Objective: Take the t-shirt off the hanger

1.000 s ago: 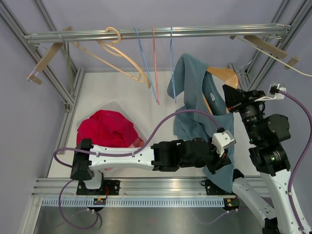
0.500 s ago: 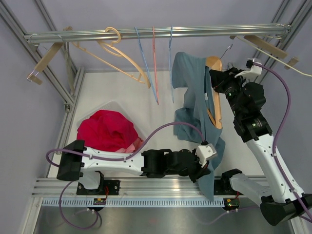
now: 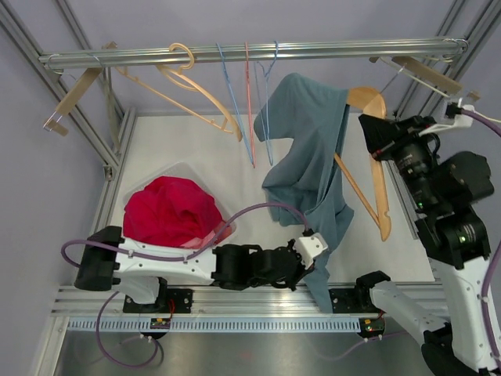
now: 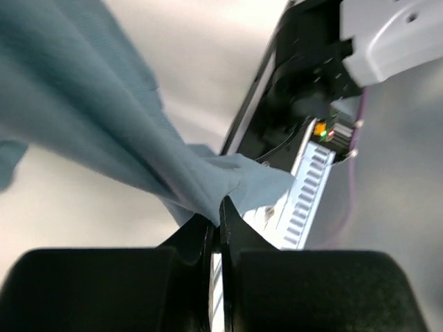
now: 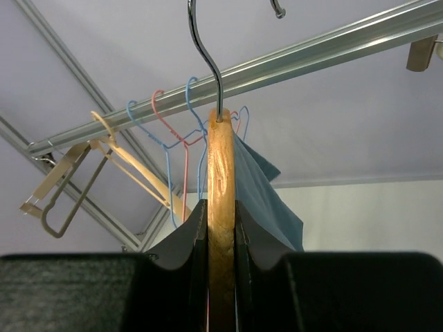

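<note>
A blue-grey t-shirt hangs draped over the left end of a wooden hanger. The hanger's right arm is bare and slants down. My right gripper is shut on the hanger near its neck. In the right wrist view the wood sits between the jaws, with the metal hook above and the shirt behind. My left gripper is shut on the shirt's lower hem near the table's front edge. In the left wrist view the cloth runs taut up from the jaws.
A clear bin at the left holds a red garment. The metal rail carries a bare wooden hanger and blue and pink wire hangers. Frame posts stand at both sides. The right arm's base is close to the hem.
My left gripper has drawn back left along the front edge with the hem. My right gripper rose with the hanger. The shirt has slid off the hanger's right arm.
</note>
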You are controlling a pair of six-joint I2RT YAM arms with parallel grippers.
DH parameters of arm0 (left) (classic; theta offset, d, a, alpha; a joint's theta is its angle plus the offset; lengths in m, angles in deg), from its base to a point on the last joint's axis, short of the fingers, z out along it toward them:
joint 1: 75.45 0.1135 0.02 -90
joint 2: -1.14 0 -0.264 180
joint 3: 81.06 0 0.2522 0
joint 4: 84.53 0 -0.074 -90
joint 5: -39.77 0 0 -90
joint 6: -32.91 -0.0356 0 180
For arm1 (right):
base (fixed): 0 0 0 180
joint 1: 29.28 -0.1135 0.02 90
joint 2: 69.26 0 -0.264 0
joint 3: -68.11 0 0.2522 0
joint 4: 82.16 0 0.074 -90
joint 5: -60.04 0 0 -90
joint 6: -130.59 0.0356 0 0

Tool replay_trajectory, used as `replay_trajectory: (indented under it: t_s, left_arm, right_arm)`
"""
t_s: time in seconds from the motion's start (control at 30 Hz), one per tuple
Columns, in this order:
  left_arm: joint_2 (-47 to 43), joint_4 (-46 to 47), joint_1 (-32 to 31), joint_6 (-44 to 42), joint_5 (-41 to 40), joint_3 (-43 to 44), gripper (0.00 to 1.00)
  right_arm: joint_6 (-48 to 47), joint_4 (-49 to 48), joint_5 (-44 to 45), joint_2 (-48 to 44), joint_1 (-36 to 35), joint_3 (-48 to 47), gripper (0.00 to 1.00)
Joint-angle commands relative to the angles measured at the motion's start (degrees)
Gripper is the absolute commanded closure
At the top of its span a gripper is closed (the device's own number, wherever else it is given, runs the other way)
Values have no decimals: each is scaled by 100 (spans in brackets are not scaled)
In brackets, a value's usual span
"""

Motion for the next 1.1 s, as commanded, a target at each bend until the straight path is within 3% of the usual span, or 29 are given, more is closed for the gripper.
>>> replay_trajectory:
  t_s: [0.0,0.13,0.27,0.33,0.5,0.63,0.7,0.77,0.8,0.97,1.0,1.07]
  left_arm:
    - [-770,-630,-235,-149,-658,-120,100]
    - [-1544,-359,-235,-526,-1422,46,100]
    - [-1686,291,-86,-1255,-2091,422,100]
    - [-1563,520,150,-1614,-2049,591,100]
    - [-835,810,907,-1599,-985,1389,100]
    - [-378,1276,1294,-1923,-1080,1830,100]
    - [-166,1662,1338,-2257,-1353,2040,75]
    - [203,1900,1382,-2609,-1642,2225,57]
    - [334,1953,1408,-2671,-1696,2313,40]
    - [1134,2296,1532,-3330,-2152,3078,31]
    - [1188,2314,1558,-3461,-2180,3218,24]
    - [1250,2567,1567,-3655,-2206,3237,21]
  right_arm:
    - [-180,-616,10,-786,27,230,100]
    - [-320,-324,388,-1857,27,899,100]
    - [-259,307,143,-2281,27,777,100]
    - [-215,396,20,-2492,27,750,100]
    - [-180,800,-526,-2817,26,531,100]
    - [-127,1012,-710,-3028,18,311,100]
    - [-101,1073,-816,-3090,9,240,100]
    - [-83,1100,-903,-3117,-52,187,100]
    - [-5,1083,-939,-3134,-87,179,100]
    - [409,871,-1623,-3257,-298,170,100]
    - [374,915,-1538,-3266,-325,109,100]
    - [330,1046,-1389,-3284,-369,65,100]
